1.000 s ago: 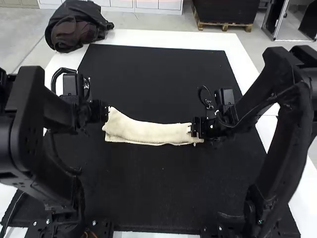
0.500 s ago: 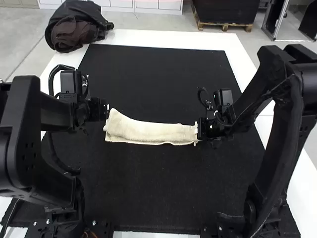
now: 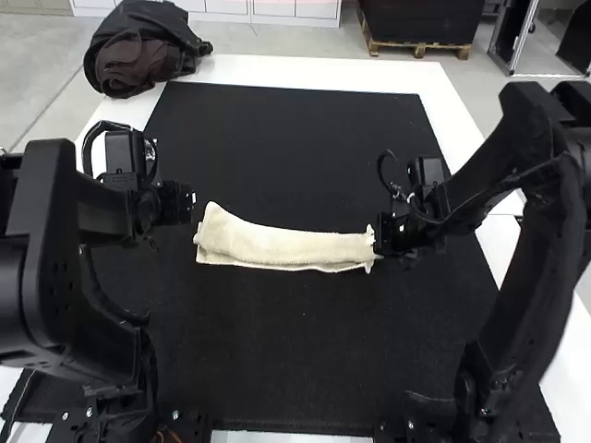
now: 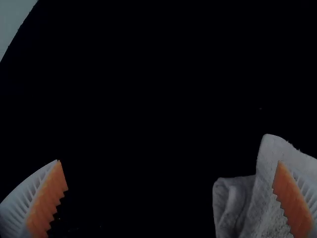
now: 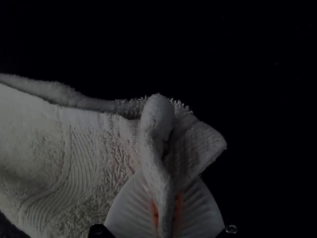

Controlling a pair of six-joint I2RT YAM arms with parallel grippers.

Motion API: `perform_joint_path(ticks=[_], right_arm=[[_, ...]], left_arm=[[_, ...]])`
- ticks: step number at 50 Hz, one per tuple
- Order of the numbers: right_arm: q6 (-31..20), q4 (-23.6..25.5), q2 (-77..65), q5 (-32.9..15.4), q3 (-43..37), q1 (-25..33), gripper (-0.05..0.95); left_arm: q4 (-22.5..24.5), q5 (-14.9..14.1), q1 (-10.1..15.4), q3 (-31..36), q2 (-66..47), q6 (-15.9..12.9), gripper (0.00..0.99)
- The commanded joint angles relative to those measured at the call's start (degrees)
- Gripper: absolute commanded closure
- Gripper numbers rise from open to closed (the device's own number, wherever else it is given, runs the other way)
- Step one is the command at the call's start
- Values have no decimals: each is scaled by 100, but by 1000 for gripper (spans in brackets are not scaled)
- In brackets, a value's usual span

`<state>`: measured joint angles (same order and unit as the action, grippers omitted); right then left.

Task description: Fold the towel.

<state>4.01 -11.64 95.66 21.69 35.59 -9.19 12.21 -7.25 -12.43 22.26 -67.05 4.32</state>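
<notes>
Left side first: left gripper (image 4: 169, 161) has its fingers spread wide, nothing between them. One orange pad (image 4: 291, 201) overlaps the towel's end in its wrist view; we can't tell if it touches. In the high view it sits just beside that end, so we read it as placed to take, or to stay clear of, the left corners.

Middle: cream terry towel (image 3: 286, 247) on the black mat (image 3: 286, 351), lying crosswise between the arms as a long narrow strip, layers stacked, near edges not quite flush. We think it lies that way so each arm gets one short end. Left end is a bit raised and puckered, with a loose flap at the corner.

Right side: right gripper (image 5: 166, 183) is closed on the towel's right end, a pinched ridge of cloth standing up between the ribbed fingers, a small corner flap poking out beyond. We take this grip as meant for squaring that end or starting the next fold; the bunched pinch could leave it crooked.
</notes>
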Motion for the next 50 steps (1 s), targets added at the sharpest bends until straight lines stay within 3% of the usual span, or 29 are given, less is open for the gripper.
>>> perform_joint_path(ticks=[1,16,32,50], right_arm=[[135,232,-320,142,387,58,930],[645,795,-557,213,1046,-505,930],[891,865,-513,-25,1512,-1586,928],[1111,839,-117,-165,2171,-2553,930]], left_arm=[[62,65,-23,288,148,-71,26],[186,153,-32,305,113,-142,26],[203,303,-102,279,7,-221,26],[282,303,-498,226,7,-335,26]])
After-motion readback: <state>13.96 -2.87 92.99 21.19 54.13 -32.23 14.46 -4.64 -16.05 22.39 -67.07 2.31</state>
